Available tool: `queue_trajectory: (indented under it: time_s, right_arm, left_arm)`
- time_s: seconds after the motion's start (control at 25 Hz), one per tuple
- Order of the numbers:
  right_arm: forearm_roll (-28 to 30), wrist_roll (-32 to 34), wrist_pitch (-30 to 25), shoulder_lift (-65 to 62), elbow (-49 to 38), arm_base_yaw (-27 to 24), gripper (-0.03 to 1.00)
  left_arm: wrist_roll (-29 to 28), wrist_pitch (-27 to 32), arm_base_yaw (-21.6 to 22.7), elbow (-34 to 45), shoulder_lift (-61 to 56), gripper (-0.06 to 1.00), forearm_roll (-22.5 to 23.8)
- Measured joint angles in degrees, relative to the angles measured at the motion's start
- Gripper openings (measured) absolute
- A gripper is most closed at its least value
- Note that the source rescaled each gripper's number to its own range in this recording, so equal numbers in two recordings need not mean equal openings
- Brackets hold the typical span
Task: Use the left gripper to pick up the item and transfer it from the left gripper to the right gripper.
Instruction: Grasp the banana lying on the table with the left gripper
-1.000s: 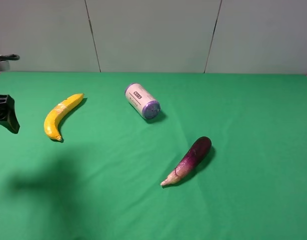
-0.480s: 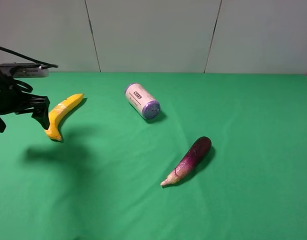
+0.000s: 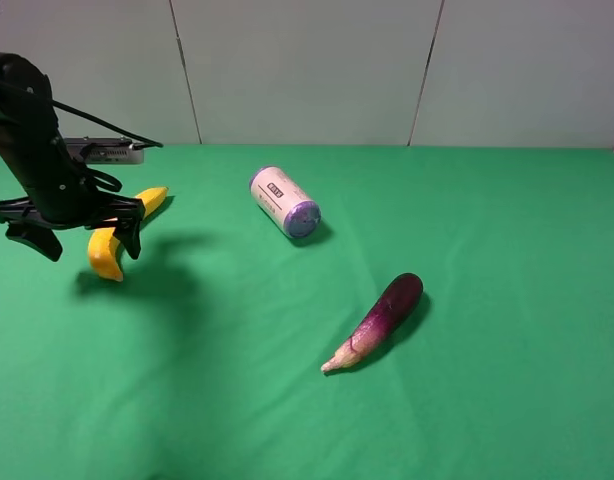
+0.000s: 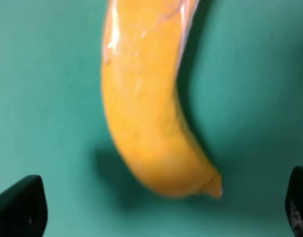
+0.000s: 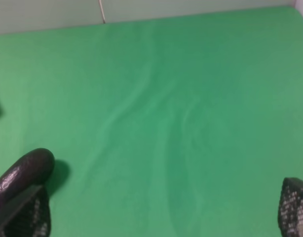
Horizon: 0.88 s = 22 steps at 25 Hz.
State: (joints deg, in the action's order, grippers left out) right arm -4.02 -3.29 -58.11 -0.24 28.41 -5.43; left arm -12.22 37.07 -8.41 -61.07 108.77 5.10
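Observation:
The yellow banana (image 3: 106,249) lies on the green cloth at the far left, partly hidden by my left arm. My left gripper (image 3: 80,238) hangs over its near half, open and empty, one finger on each side. In the left wrist view the banana (image 4: 146,123) fills the middle, with the gripper (image 4: 159,207) spread wide and its fingertips (image 4: 18,207) at the frame corners. My right gripper (image 5: 159,210) is open and empty over bare cloth; it does not show in the exterior view.
A white-and-purple can (image 3: 284,202) lies on its side in the middle back. A purple eggplant (image 3: 379,318) lies right of centre; its dark end (image 5: 23,170) shows beside a right finger. A grey wall (image 3: 307,70) runs behind the table.
My left arm has swung in from the left edge and rightward, until the open gripper stands over the banana's near half. The banana, can and eggplant have not moved.

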Motion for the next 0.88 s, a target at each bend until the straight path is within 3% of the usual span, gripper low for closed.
queue_trajectory:
  time_s: [0.64,0.72,0.88]
  right_arm:
    - [0.0,0.0,0.0,0.0,0.0,0.0,1.0]
    - [0.0,0.0,0.0,0.0,0.0,0.0,1.0]
    - [0.0,0.0,0.0,0.0,0.0,0.0,1.0]
  left_arm:
    - [-0.5,-4.5,-0.2,-1.3,6.2,0.92,0.6]
    - [-0.5,-4.5,-0.3,-1.3,6.2,0.86,0.5]
    - [-0.5,-4.8,-0.4,-1.3,6.2,0.6,0.3]
